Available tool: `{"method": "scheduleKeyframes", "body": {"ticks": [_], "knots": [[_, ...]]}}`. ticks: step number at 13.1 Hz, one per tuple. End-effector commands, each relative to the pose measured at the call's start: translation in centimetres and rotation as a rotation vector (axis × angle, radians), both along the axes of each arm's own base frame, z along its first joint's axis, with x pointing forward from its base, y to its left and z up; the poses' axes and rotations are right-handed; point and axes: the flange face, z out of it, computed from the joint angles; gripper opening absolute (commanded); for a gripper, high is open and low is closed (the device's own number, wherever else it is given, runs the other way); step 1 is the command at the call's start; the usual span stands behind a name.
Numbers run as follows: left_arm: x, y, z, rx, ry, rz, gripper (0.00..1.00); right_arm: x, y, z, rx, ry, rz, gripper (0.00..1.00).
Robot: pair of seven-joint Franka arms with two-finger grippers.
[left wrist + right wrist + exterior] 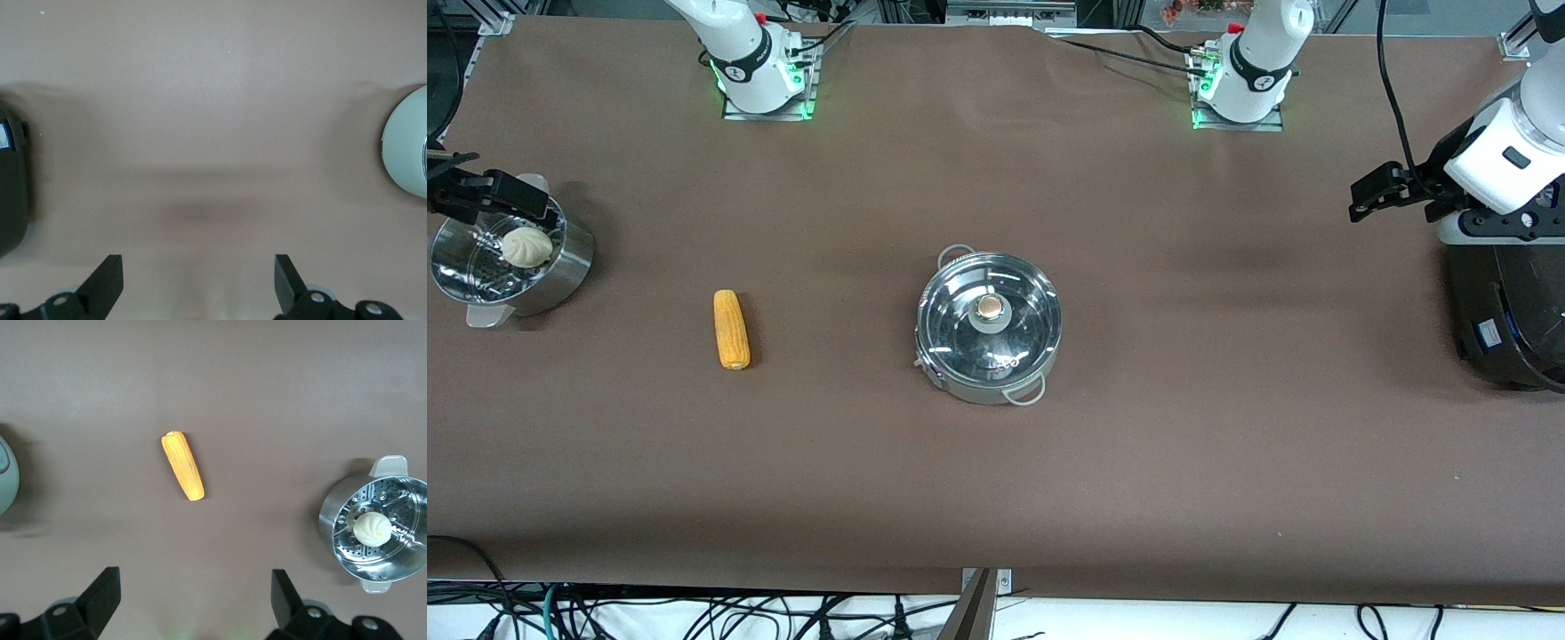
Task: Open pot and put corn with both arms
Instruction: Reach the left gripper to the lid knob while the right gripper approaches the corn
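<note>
Nearest me sits the shallow shiny steel pot (989,327), glass lid with its tan knob (989,307) on, mid-surface. Beside it, toward the right arm's end, lies the yellow-orange corn cob (731,329) — untouched. I see both arms waiting: right gripper (193,603) over bare table near the perforated steel steamer basket (480,267), left gripper (199,283) above bare table near the big black cooker (1507,311) — jaws spread, holding nothing.
</note>
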Motion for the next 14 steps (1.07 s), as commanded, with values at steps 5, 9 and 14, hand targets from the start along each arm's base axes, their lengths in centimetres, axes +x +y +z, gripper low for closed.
{"method": "scheduleKeyframes", "body": {"ticks": [5,9,14], "knots": [[0.1,-6.9,-1.2,-0.021,0.049,-0.116,1.0,0.2,0.2,-0.3,0.009,0.017,-0.007,1.0],[0.2,-16.7,-2.7,-0.011,0.055,-0.182,1.0,1.3,-0.9,-1.6,0.007,0.018,-0.033,1.0],[2.8,-29.4,-6.2,-0.016,-0.002,-0.047,1.0,3.0,0.4,-3.8,0.033,0.009,0.001,1.0]]}}
